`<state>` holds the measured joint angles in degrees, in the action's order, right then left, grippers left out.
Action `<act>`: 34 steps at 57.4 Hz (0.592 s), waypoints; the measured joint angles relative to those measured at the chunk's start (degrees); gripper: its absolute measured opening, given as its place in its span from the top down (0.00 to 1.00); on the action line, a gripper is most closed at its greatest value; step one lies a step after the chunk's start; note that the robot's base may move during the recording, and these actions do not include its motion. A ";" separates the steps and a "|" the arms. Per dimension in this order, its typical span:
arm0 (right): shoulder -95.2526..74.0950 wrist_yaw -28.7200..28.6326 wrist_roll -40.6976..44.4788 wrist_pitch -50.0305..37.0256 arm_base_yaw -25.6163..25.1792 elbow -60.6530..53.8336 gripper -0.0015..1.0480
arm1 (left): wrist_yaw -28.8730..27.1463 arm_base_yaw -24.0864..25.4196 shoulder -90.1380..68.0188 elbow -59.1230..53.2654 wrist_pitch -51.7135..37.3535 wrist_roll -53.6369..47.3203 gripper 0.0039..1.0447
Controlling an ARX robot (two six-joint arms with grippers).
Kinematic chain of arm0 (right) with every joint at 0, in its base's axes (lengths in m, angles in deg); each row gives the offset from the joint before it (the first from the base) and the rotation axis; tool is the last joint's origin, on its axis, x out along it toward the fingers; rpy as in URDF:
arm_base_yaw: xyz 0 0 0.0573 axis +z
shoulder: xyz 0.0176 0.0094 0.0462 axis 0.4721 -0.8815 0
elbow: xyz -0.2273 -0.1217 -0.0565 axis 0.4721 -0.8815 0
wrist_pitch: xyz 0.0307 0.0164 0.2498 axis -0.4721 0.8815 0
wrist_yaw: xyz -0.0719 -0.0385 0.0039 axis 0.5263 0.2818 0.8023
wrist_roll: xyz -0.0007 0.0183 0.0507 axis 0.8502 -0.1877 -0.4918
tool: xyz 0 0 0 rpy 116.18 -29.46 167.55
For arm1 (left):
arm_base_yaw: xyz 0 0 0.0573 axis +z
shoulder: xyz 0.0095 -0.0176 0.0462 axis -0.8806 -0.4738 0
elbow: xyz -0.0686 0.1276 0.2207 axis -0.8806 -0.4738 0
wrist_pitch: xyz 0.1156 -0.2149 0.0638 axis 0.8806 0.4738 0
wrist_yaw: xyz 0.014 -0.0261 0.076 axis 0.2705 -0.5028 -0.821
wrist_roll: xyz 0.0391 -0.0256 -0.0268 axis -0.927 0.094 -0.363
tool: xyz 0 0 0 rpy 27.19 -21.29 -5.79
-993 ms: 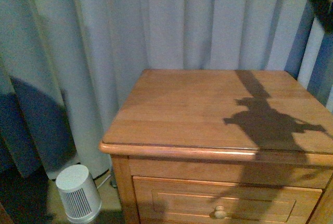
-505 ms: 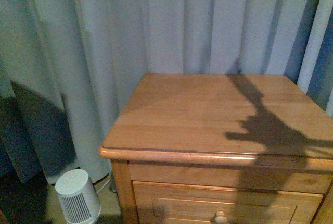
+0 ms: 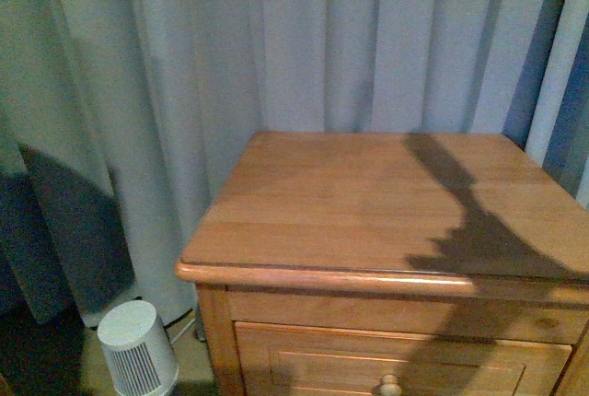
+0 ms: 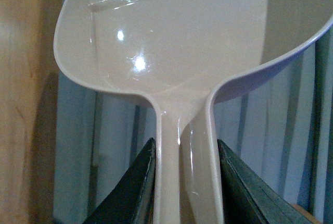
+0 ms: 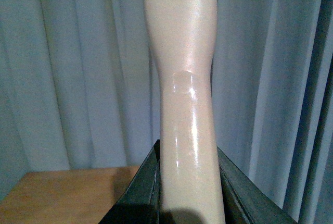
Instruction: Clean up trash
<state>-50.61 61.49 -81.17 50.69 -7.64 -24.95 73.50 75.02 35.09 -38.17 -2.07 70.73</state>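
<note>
My left gripper is shut on the stem of the glossy mauve-grey dustpan, whose scoop fans out ahead of the dark fingers. In the right wrist view my right gripper is shut on the cream brush handle, which stands up in front of the curtain. Neither arm shows in the front view; only a shadow lies across the wooden nightstand. The trash is out of view in every frame.
A grey-blue curtain hangs behind the nightstand. A drawer with a round knob sits below its top. On the floor at the left stands a small white ribbed appliance. A wooden surface shows beside the dustpan.
A dark object at the front view's top right corner has left the frame. The front view has shifted, so the nightstand sits lower. The shadow on the top has moved right.
</note>
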 joint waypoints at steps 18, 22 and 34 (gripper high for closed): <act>-0.09 -0.20 0.17 0.04 0.04 -0.07 0.80 | -0.52 0.02 0.09 0.00 0.00 0.04 0.72; -0.63 -0.96 0.42 0.11 0.33 -0.24 0.80 | -0.48 0.13 0.13 0.00 0.00 0.02 0.72; -0.33 -0.42 0.39 0.11 0.31 -0.31 0.80 | -0.44 0.11 0.24 0.00 0.00 0.04 0.72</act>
<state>-50.93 61.08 -80.78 50.80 -7.33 -25.26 73.07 75.13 35.33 -38.17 -2.07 70.77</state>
